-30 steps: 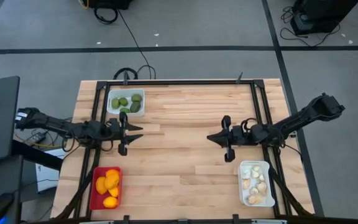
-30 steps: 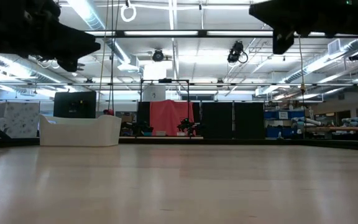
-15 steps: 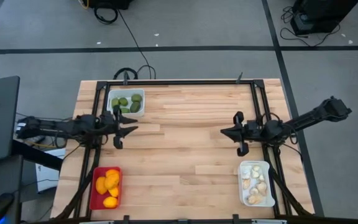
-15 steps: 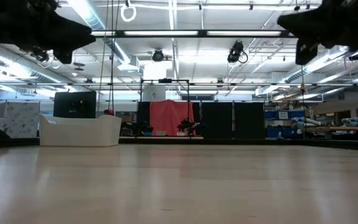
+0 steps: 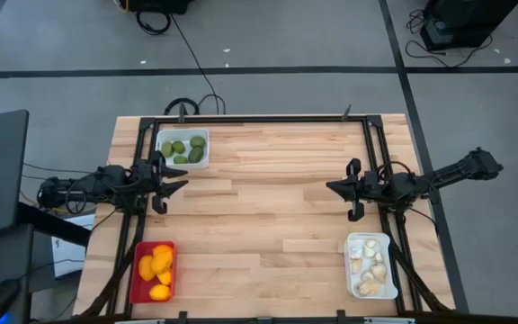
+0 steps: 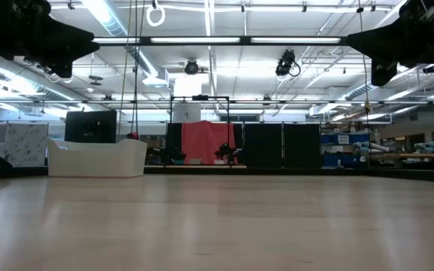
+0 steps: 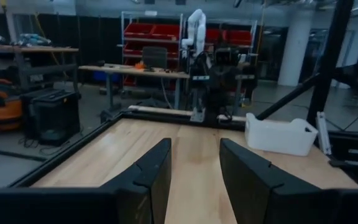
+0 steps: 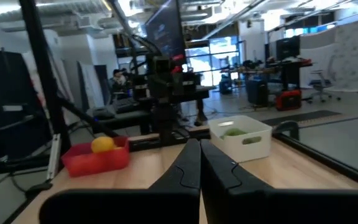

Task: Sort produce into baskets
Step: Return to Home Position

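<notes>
Over the counter's (image 5: pixel 268 216) sides | left fingers (image 7: pixel 151 177) spread, right fingers (image 8: pixel 188 168) pressed together, both empty | green fruits (image 5: pixel 179 148) in left white tray (image 5: pixel 158 144), orange fruits (image 5: pixel 156 265) in red tray (image 5: pixel 134 279), garlic (image 5: pixel 367 270) in right white tray (image 5: pixel 370 236) | I judge garlic light, papery: pinch bulb middles gently

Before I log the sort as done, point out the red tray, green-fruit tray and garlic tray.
red tray (image 5: pixel 141 248), high view, bare corner of its floor.
green-fruit tray (image 5: pixel 183 132), high view, its rim.
garlic tray (image 5: pixel 368 236), high view, its rim.
</notes>
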